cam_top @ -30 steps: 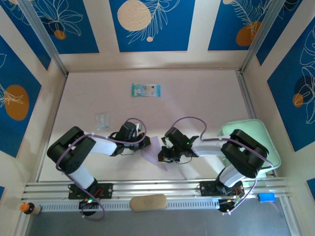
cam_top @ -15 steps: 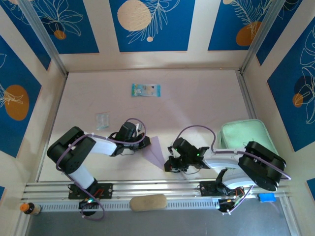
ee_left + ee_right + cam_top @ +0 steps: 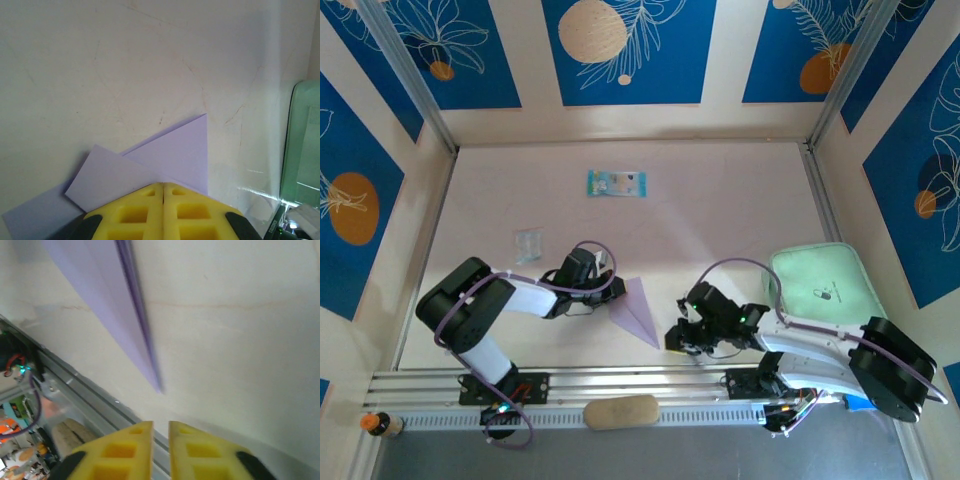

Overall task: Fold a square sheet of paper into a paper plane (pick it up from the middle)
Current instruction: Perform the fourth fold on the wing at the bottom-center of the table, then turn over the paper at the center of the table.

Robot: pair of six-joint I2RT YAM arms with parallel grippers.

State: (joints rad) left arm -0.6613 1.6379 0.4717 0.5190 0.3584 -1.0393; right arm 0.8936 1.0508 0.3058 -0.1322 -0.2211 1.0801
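Note:
The paper plane (image 3: 638,308) is a pale lilac pointed dart lying on the table near the front, its tip toward the near rail. In the left wrist view its folded flaps (image 3: 175,152) spread out from my fingertips. My left gripper (image 3: 608,290) is shut on the plane's left edge, its yellow jaws (image 3: 163,184) pressed together where the creases meet. My right gripper (image 3: 678,335) stands just right of the tip, apart from it. Its jaws (image 3: 160,425) are open a narrow gap with nothing between them, and the dart's point (image 3: 142,347) lies ahead of them.
A mint-green tray (image 3: 825,290) sits at the right, its rim in the left wrist view (image 3: 302,150). A blue-green packet (image 3: 616,183) lies at the back and a small clear scrap (image 3: 528,243) at the left. The metal rail (image 3: 640,380) runs along the near edge.
My right gripper let go of the paper, parted its jaws slightly and drew back to the right and nearer the rail. The paper settled flatter. The left arm stayed put.

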